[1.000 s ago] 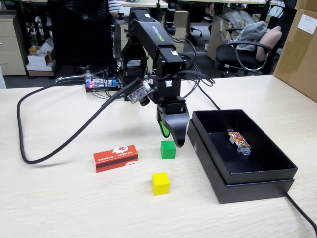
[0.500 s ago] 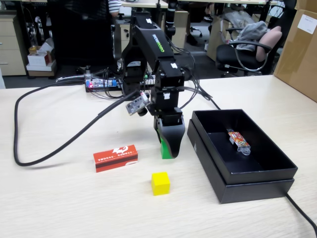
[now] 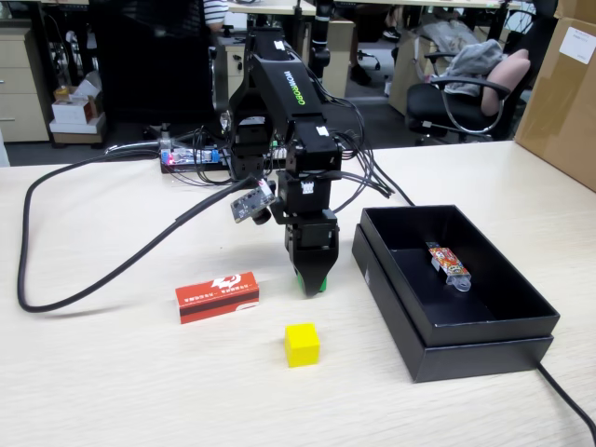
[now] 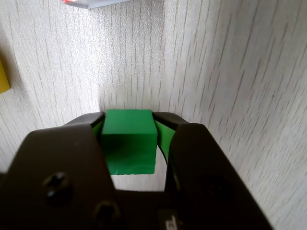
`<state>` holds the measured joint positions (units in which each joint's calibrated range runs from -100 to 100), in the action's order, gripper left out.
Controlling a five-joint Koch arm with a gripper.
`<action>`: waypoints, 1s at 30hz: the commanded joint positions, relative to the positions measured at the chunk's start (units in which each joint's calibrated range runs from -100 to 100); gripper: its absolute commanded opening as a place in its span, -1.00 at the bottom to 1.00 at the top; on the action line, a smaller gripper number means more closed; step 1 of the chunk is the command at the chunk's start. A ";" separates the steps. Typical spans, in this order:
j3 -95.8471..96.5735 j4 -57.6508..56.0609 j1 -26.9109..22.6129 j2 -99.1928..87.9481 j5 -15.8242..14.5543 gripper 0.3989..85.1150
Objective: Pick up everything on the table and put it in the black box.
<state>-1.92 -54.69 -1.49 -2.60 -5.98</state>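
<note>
- Wrist view, lower centre of the frame: the black gripper has its two jaws drawn in against the left and right faces of the small green plastic cube, with no gap visible on either side, so it appears to have hold of it.
- In the fixed view the gripper points straight down at mid-frame and hides the cube almost wholly; only a sliver of green shows at the tips, and whether the cube sits on the wood or is just off it cannot be told.
- The small yellow plastic cube lies below the gripper in the frame, apart from it; the long red cardboard carton with a white logo lies to the left.
- The shallow matte black cardboard box stands at the right of the frame, near the gripper, with a small colourful packet already inside.
- All rests on the light beige wood-grain table.
- The step in hand looks like the grasp of the green cube. The next move likely calls for a lift high enough to clear the box's near wall, then a swing rightward over its open floor.
</note>
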 commanded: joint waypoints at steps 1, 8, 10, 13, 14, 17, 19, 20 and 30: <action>-0.71 -0.47 0.39 -9.74 0.15 -0.80; 10.80 -0.99 -1.51 -38.31 0.68 -0.79; 12.25 -0.99 -2.98 -45.31 0.63 -0.79; 11.89 -0.99 -6.69 -54.37 0.34 -0.79; 11.44 -0.99 -7.42 -54.95 0.29 -0.80; 7.27 -0.99 -10.01 -53.00 0.20 -0.79; 3.10 -0.99 -11.09 -48.87 -0.20 -0.80; 0.47 -0.99 -11.43 -46.11 -0.24 -0.79; -14.22 -0.99 -11.77 -24.54 -1.27 -0.79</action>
<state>-8.95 -55.67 -13.02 -31.35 -6.72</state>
